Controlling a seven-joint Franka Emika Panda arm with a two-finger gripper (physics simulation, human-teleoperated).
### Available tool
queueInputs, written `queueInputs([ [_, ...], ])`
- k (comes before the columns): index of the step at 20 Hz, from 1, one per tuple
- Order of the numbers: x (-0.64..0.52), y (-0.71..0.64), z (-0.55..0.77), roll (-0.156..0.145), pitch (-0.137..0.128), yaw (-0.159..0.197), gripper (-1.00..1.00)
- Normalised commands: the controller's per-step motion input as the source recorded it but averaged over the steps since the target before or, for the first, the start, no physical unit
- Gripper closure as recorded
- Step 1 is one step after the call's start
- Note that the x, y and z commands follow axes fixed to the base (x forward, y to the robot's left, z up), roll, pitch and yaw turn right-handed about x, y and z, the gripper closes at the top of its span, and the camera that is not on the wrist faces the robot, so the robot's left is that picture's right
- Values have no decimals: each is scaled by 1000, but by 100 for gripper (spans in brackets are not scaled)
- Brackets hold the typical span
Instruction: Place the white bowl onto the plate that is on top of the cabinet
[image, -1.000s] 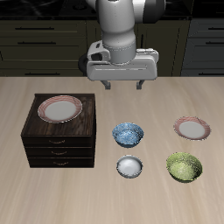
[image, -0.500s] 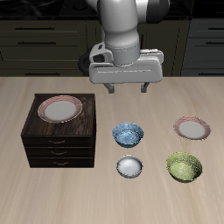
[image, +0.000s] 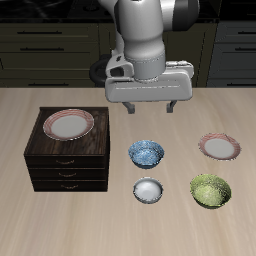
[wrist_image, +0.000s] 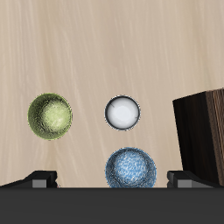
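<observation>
A: Start nearest the table's front edge. What's there?

B: The white bowl (image: 148, 189) sits closest, empty, with nothing touching it. The green bowl (image: 210, 190) is beside it, a gap between them. Just behind the white one is the blue-patterned bowl (image: 146, 153), near but apart.

A: And the gripper (image: 148, 108)?

B: It hangs high above the table, farther back than all three bowls, carrying nothing. The fingers (image: 124, 107) stand spread wide. In the wrist view the white bowl (wrist_image: 122, 111) lies almost central between the two fingertips (wrist_image: 41, 178), so I judge this the approach step: nothing grasped yet.

A: So what does the next move call for?

B: Coming down over the white bowl and taking one wall of it between the fingers, I'd say. The blue-patterned bowl (wrist_image: 130, 168) sits close by, so the descent must stay clear of it. After that comes a lift high enough to clear the cabinet (image: 68, 165).

A: Where's the target?

B: The plate (image: 68, 124) lies flat on the cabinet top, bare. A smaller pink-rimmed plate (image: 219, 147) rests on the table beyond the green bowl; that's not the one.

A: The surface?

B: A pale wood-grain table (image: 180, 228), flat. Behind it are dark kitchen cupboards (image: 40, 45), probably drawer fronts, though the view there is too dim to be sure.
</observation>
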Motion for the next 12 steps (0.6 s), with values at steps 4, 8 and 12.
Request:
queueInputs([
  [4,233,39,94,10,-16,-16,-100],
  [8,152,94,79,22,-13,-8,-100],
  [12,92,121,-55,29,-2,-1,-100],
])
